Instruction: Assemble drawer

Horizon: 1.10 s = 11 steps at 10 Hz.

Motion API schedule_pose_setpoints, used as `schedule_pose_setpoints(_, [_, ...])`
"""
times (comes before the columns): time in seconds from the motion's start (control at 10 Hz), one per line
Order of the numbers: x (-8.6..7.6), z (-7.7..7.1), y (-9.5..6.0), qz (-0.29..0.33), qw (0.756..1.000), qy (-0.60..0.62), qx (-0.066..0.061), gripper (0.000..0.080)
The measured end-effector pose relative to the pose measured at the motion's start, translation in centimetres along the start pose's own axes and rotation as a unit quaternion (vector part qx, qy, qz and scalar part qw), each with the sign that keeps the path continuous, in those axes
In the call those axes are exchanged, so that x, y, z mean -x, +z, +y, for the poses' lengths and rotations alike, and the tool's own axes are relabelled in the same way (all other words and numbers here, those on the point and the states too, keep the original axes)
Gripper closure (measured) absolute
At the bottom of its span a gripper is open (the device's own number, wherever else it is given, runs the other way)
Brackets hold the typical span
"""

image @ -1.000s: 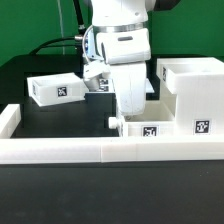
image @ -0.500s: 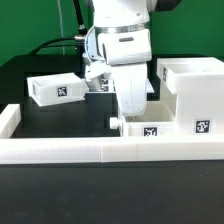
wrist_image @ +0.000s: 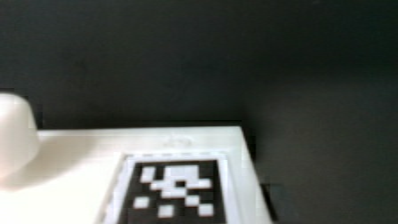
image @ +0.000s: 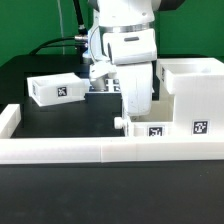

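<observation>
My gripper point(image: 135, 112) reaches down onto a small white knobbed tray point(image: 150, 128) that lies just behind the low front wall, its tag facing forward. The jaws are shut on the tray's wall; the arm hides the fingertips in the exterior view. In the wrist view the tray's tagged white surface point(wrist_image: 178, 180) fills the near part, with the tray's white knob point(wrist_image: 15, 135) beside it. The large white cube-like housing point(image: 195, 95) stands right next to the tray on the exterior view's right. A second knobbed tray point(image: 55, 90) lies on the black table at the exterior view's left.
A low white wall of blocks point(image: 90, 150) runs along the front and turns back at the exterior view's left point(image: 8, 120). Black cables point(image: 60, 45) hang behind the arm.
My gripper and the tray under it have shifted a little toward the exterior view's right, closer to the housing. The left tray has not moved, but the housing has shifted slightly left.
</observation>
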<state>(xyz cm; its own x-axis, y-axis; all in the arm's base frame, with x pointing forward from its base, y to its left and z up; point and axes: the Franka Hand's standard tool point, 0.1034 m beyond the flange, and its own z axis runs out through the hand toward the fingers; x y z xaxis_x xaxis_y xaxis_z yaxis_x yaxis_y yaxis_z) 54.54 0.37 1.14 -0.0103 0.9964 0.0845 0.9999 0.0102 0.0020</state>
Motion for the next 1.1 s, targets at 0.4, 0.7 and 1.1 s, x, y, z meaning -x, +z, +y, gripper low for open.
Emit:
schedule_pose_setpoints(0.4, [-1.0,0.0,0.1,0.001,1.0,-0.002,-0.001,0.0757])
schedule_pose_setpoints(0.7, [-1.8,0.0,0.1,0.001,1.0,0.016,-0.006,0.0757])
schedule_pose_setpoints(1.1, [-1.8,0.1,-0.1,0.001,1.0,0.019,-0.005,0.0666])
